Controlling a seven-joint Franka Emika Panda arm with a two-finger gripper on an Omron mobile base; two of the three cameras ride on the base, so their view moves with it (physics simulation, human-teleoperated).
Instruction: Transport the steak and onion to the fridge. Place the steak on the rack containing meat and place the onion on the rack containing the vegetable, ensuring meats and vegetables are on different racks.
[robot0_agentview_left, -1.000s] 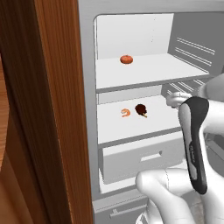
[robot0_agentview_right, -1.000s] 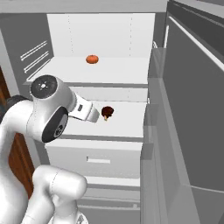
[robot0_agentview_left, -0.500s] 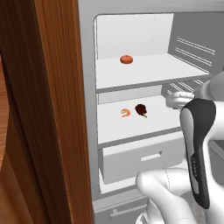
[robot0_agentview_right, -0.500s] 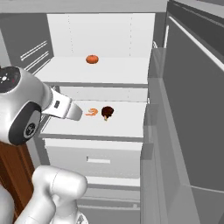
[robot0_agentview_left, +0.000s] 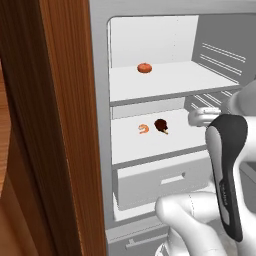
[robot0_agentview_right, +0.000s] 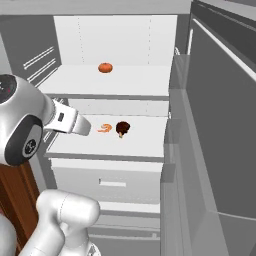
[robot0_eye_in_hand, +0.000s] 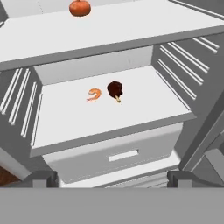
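Pulling back now, the arm has swung left, away from the fridge (robot0_agentview_right: 180, 125). Gripper (robot0_eye_in_hand: 113, 178) spread wide, empty. Steak (robot0_eye_in_hand: 115, 90), dark red-brown with a pale stub, sits on the lower shelf (robot0_eye_in_hand: 144, 109) beside the orange shrimp (robot0_eye_in_hand: 93, 94).

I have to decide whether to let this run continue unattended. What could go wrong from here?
1. The steak lies beside the shrimp on the lower shelf; another reach there could knock either.
2. The upper shelf holds only the orange-red vegetable, so the onion step looks unfinished.
3. The gripper jaws stand wide and empty.
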